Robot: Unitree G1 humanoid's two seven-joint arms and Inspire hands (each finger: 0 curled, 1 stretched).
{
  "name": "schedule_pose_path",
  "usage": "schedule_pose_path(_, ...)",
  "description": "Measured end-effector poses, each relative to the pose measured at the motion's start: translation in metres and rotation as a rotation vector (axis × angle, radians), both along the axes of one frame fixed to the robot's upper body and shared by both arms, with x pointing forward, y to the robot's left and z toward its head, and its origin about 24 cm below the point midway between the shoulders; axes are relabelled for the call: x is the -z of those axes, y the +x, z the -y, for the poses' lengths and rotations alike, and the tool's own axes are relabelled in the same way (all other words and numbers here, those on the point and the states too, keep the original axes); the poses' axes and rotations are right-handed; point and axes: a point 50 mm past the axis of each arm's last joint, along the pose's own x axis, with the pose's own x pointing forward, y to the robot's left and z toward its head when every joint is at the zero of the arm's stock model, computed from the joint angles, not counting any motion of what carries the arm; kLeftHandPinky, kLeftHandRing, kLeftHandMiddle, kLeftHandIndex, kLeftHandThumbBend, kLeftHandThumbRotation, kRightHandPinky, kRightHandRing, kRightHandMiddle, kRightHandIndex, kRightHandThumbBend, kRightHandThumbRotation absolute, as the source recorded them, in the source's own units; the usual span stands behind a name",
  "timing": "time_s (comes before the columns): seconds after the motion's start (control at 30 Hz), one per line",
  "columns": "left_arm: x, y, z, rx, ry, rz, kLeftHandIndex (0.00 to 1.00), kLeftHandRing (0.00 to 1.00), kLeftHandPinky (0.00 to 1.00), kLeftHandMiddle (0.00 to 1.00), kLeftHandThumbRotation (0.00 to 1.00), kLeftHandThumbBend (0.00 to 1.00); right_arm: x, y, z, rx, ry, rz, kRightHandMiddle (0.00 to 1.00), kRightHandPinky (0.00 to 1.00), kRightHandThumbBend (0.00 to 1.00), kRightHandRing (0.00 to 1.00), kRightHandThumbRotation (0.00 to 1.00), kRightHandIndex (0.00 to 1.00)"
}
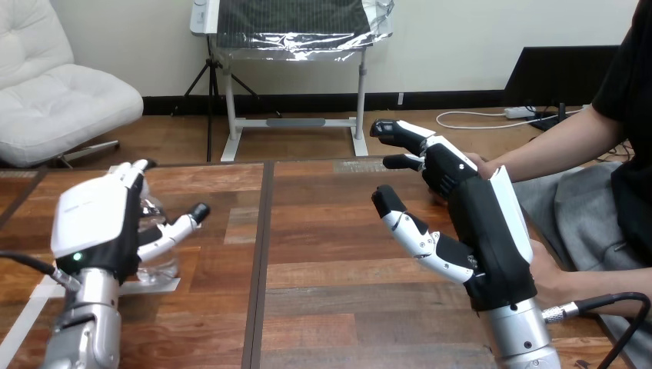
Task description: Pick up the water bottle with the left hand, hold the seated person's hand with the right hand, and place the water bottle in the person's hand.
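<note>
Left arm (81, 323) is seen entering from the bottom edge, left of the bottle (160, 265). Left hand (96, 219) is raised against the bottle, back shell turned to the camera. Its fingers (137, 171) are held nearly straight and upward, with the thumb (184, 223) spread wide to the bottle's right. The bottle is framed between thumb and fingers, and no closed grip is seen. Contact cannot be told, as most of the bottle is hidden behind the hand.

The bottle is clear, upright, and stood on the surface (323, 254). White tape (31, 315) is stuck to the surface at the bottle's base and runs off to its lower left. A dark seam (265, 231) is seen in the surface just right of the bottle.

Right hand (484, 231) is held above the surface, well to the right of the bottle. Its fingers (407, 134) are partly bent, pointing to the left. Its thumb (415, 234) is spread back toward the bottle. Nothing is held by it.

The person's hand (480, 161) is found farthest from the bottle, at the surface's right edge. It is just beside the right hand's fingers and partly hidden by them. No curl round it is seen, and touching cannot be told.
</note>
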Motion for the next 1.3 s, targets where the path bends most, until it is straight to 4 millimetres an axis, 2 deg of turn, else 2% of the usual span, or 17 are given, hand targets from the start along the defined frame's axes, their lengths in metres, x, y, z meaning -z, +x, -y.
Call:
schedule_pose_path(1.0,-0.002,-0.025,0.010,0.072,0.023,0.045,0.86,0.85,0.82,0.87,0.97,0.65,-0.001,0.001,-0.002,-0.006,0.007,0.003,0.83,0.72,0.40,0.82,0.29,0.77)
schedule_pose_path(1.3,-0.002,-0.031,0.012,0.082,0.019,0.056,0.86,0.84,0.81,0.86,0.95,0.63,-0.002,0.002,-0.002,-0.009,0.008,0.012,0.84,0.73,0.40,0.83,0.28,0.77)
